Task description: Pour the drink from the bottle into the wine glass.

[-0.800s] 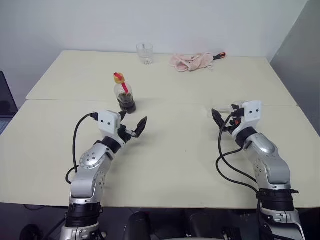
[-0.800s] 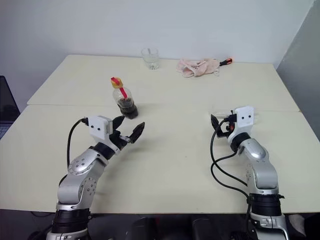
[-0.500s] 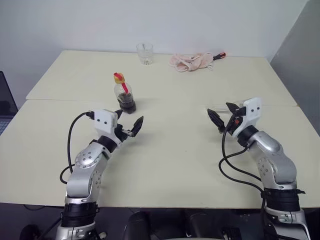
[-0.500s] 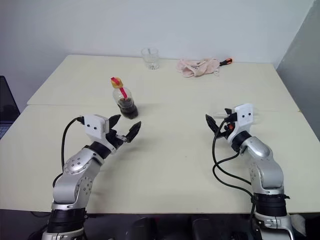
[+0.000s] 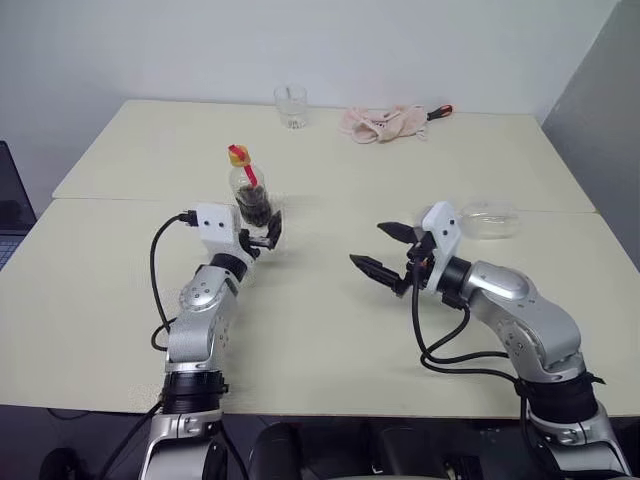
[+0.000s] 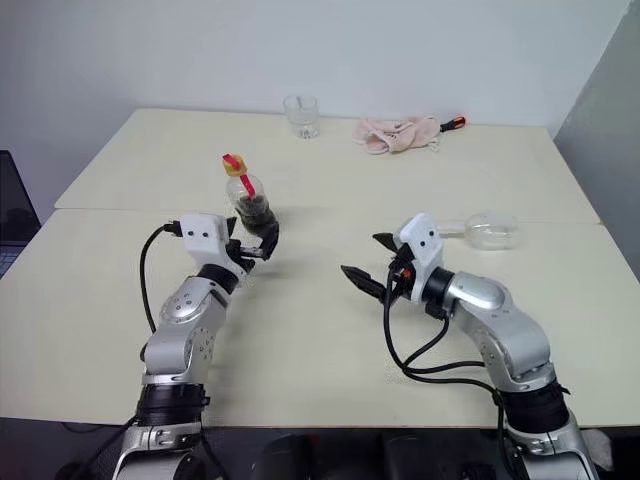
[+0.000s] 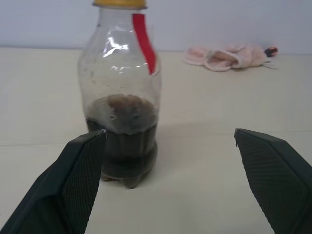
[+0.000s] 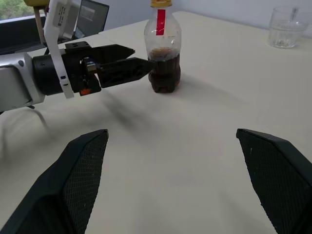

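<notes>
The bottle (image 5: 250, 195) stands upright on the table's left half, yellow-capped, with a red strip on its neck and the dark drink (image 7: 123, 141) filling its lower part. My left gripper (image 5: 262, 238) is open just in front of it, and the bottle (image 7: 122, 97) stands a little past the left finger (image 7: 80, 180). My right gripper (image 5: 372, 246) is open over the table's middle, pointing left toward the bottle (image 8: 163, 53), with nothing between its fingers. The wine glass (image 6: 490, 231) lies on its side at the right, behind the right arm.
A short clear tumbler (image 5: 289, 105) stands at the far edge. A pink cloth (image 5: 385, 122) and an orange-handled screwdriver (image 5: 438, 112) lie to its right. A laptop (image 5: 8, 205) sits past the table's left edge. A seam (image 5: 330, 205) crosses the table.
My left gripper has moved forward up to the bottle. My right gripper has swung left toward the table's middle, uncovering the glass lying behind it.
</notes>
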Robot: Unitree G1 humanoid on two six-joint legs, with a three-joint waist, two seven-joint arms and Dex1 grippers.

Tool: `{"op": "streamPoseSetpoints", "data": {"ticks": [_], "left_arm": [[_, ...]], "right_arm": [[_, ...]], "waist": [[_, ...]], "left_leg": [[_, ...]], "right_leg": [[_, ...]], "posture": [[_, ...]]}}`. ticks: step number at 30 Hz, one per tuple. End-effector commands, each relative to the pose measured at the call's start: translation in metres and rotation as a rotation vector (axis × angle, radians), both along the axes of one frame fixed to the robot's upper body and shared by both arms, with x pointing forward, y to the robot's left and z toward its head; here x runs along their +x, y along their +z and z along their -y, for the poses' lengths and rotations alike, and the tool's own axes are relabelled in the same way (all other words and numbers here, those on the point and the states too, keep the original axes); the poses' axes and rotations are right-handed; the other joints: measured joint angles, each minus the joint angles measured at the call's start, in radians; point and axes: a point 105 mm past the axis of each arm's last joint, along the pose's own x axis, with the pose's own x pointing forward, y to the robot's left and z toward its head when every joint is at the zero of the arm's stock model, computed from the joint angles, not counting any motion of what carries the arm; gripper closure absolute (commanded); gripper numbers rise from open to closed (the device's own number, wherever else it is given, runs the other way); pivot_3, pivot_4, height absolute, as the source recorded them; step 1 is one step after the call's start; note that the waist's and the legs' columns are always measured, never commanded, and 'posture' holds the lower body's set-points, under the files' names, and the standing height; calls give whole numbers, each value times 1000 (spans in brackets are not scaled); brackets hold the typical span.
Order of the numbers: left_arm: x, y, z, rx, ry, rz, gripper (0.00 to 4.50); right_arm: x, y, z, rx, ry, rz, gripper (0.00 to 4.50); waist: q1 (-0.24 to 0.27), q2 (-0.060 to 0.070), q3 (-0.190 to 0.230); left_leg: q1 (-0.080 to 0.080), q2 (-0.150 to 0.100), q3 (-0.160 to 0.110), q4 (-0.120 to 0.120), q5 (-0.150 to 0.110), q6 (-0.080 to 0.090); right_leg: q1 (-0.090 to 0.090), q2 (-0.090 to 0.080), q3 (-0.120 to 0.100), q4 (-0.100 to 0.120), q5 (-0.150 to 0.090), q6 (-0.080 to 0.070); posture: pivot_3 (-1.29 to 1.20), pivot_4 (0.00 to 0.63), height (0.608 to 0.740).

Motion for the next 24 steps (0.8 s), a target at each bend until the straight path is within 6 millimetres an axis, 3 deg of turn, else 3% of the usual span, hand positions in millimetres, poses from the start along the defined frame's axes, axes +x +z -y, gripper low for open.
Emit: {"op": "streamPoseSetpoints", "data": {"ticks": [1, 11, 24], "left_arm": [[2, 18, -12, 24, 52, 70, 52], [22, 25, -16, 58, -14, 45, 52], [53, 27, -10, 104, -57, 20, 52]], "right_arm": [[-6, 14, -7, 2, 29, 64, 0], [6, 12, -2, -7, -41, 61, 0], [3, 13, -2, -18, -37, 62, 0]], "waist": [[0, 0, 0], [1, 0, 0], [5, 0, 0]], "left_leg": [[0, 0, 0, 0, 0, 0], [-1, 0, 1, 1, 0, 0], [-5, 0, 1, 1, 0, 0]], "right_leg": [[0, 0, 0, 0, 0, 0], [0, 0, -2, 0, 0, 0], [-3, 0, -5, 0, 0, 0]], "posture": [[0, 150, 740], [0, 150, 740], [0, 150, 740]]}}
